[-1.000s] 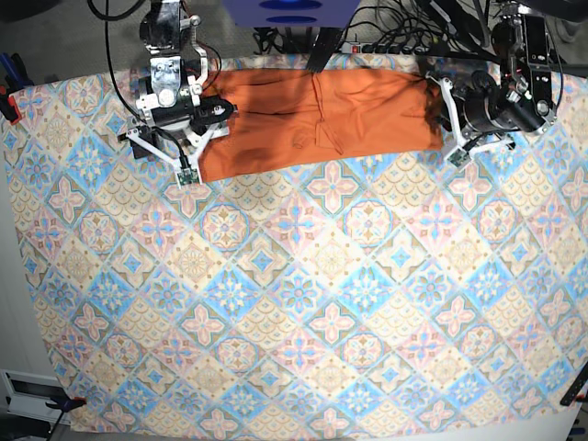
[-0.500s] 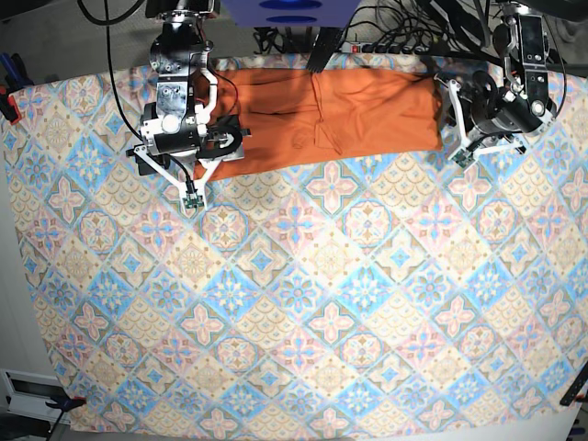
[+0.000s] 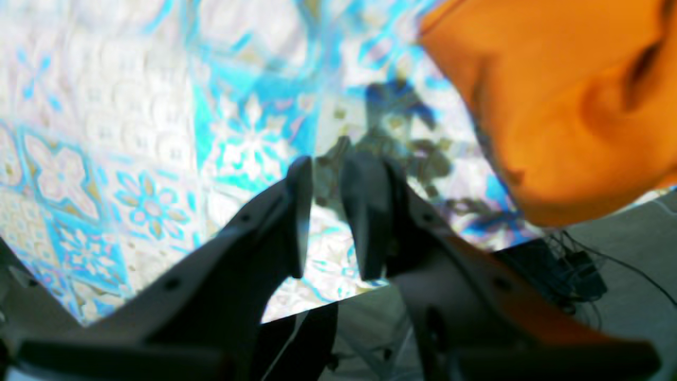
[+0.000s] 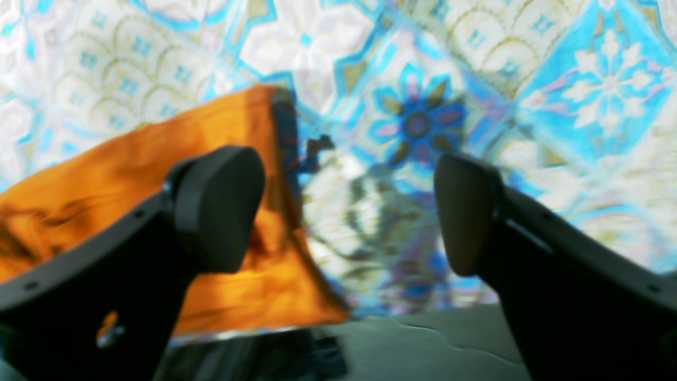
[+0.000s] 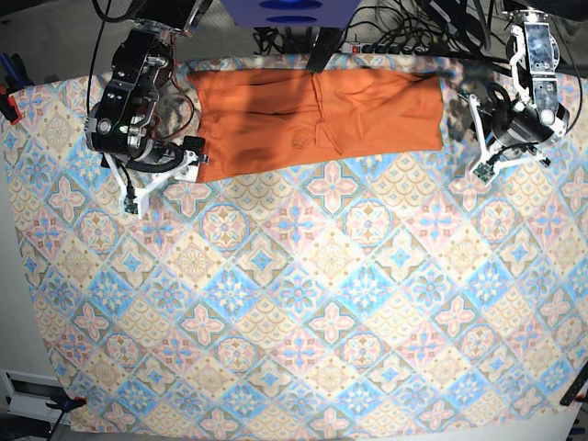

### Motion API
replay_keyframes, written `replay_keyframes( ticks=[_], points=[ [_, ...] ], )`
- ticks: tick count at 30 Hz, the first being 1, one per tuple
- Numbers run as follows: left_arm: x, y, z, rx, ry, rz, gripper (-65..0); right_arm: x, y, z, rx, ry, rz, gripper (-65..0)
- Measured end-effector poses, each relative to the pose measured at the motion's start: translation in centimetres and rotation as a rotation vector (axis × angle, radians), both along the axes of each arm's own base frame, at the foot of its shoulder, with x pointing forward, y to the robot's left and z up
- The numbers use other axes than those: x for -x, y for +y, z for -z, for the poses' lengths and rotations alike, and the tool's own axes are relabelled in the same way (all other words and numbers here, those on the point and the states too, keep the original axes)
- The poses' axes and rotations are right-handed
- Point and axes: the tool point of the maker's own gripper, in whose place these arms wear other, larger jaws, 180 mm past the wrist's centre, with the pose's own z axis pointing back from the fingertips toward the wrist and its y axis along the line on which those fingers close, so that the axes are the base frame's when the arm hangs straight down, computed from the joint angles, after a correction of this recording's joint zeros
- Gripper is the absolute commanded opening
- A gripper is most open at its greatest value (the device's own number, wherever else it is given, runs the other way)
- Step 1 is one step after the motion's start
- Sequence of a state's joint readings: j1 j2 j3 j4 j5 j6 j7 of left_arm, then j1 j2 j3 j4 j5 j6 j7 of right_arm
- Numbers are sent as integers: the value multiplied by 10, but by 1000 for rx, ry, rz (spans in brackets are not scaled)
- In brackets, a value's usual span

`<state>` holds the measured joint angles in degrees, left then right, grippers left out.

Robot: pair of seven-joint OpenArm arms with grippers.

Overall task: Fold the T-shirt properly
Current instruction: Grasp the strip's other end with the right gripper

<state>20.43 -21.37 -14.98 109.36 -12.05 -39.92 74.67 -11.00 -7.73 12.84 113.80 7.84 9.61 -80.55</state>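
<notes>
The orange T-shirt [image 5: 317, 118] lies folded into a long strip along the table's far edge, on the patterned tablecloth [image 5: 294, 303]. My right gripper [image 5: 188, 156] hovers just off the strip's near-left corner. In the right wrist view this gripper [image 4: 341, 180] is wide open and empty, with the T-shirt's corner [image 4: 132, 174] behind one finger. My left gripper [image 5: 476, 106] stands just past the strip's right end. Seen from the left wrist, that gripper [image 3: 328, 174] has only a narrow gap between its fingers and holds nothing; the T-shirt [image 3: 555, 106] is off to the side.
Cables and a power strip [image 5: 395, 46] run behind the table's far edge. A blue device [image 5: 289, 11] sits behind the shirt's middle. The floor [image 3: 608, 248] shows past the table edge. Patterned cloth covers the table's whole near part.
Both arms have drawn outward off the shirt's ends, the right arm to the view's left and the left arm to its right. The right gripper's jaws stand slightly wider.
</notes>
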Motion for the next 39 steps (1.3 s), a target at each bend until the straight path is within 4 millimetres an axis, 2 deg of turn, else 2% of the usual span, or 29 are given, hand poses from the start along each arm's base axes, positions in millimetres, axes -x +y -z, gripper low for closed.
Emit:
replay_keyframes(
  ticks=[3,5,8,10,13,14,18,22,26,28,32,35,39],
  points=[
    [-9,-3,-4,11,-25,5,-500,0,12,-3,-95,-28,-35,-133],
    [-13,8,-10,4,-53,-30,-500,5,11,-3,-149,-38,-23,-133],
    [-11,30,-16,-36,-62,-88,-500,22,-7,0,-210,-29,74,-133],
    [-10,36,-18,-50,-62,-102,-500,31,-22,2,-199,-7,97,-133],
    [-12,37,-20,-49,-71,-96,-500,21,-36,-7,-189,-62,90,-133],
    [-13,34,-20,-39,-73,-89,-500,21,-33,-8,-208,-74,88,-133],
    [-13,38,-21,-51,-71,-93,-500,49,-11,9,-265,28,59,-133],
    [-13,38,-22,-50,-75,-91,-500,41,8,10,-272,-19,1,-133],
    [-13,43,-24,-55,-80,-105,-500,46,33,14,-315,-21,-40,-133],
    [-11,49,-25,-71,-79,-118,-500,44,32,20,-320,-22,-27,-133],
    [-11,48,-25,-62,-81,-117,-500,49,27,39,-318,6,6,-133],
    [-5,48,-22,-63,-65,-116,-500,55,33,48,-317,29,-19,-133],
    [-4,48,-22,-67,-61,-118,-500,53,38,56,-277,28,-57,-133]
  ],
)
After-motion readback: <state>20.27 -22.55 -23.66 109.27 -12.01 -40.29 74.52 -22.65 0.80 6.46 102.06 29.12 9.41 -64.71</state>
